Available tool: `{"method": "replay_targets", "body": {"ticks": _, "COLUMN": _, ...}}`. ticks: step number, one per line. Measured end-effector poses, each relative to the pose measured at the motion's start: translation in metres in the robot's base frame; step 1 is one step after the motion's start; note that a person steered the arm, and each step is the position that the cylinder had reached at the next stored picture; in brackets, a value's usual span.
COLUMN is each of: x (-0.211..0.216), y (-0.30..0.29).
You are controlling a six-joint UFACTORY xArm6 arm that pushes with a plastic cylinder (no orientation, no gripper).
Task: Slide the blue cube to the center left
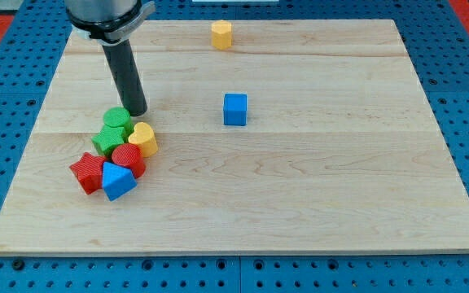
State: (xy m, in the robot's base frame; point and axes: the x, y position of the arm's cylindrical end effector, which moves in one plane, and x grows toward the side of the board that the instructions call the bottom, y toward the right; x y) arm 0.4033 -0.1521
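Cluster at the view's left of the tabletop: red star block, blue block of unclear shape, red cylinder, green star block, green cylinder, yellow heart block, all touching or nearly so. My tip sits just beside the green cylinder, at the cluster's top edge. End effector is a bare rod, holding nothing. Blue cube stands alone near centre, well apart to the right. Yellow block near the top edge.
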Motion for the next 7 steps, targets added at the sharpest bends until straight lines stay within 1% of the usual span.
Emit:
{"method": "replay_targets", "body": {"ticks": 1, "x": 0.001, "y": -0.005}}
{"method": "replay_targets", "body": {"ticks": 2, "x": -0.004, "y": 0.012}}
{"method": "replay_targets", "body": {"ticks": 3, "x": -0.038, "y": 0.034}}
{"method": "replay_targets", "body": {"ticks": 4, "x": -0.054, "y": 0.062}}
{"method": "replay_targets", "body": {"ticks": 6, "x": -0.073, "y": 0.239}}
{"method": "replay_targets", "body": {"ticks": 7, "x": -0.031, "y": 0.272}}
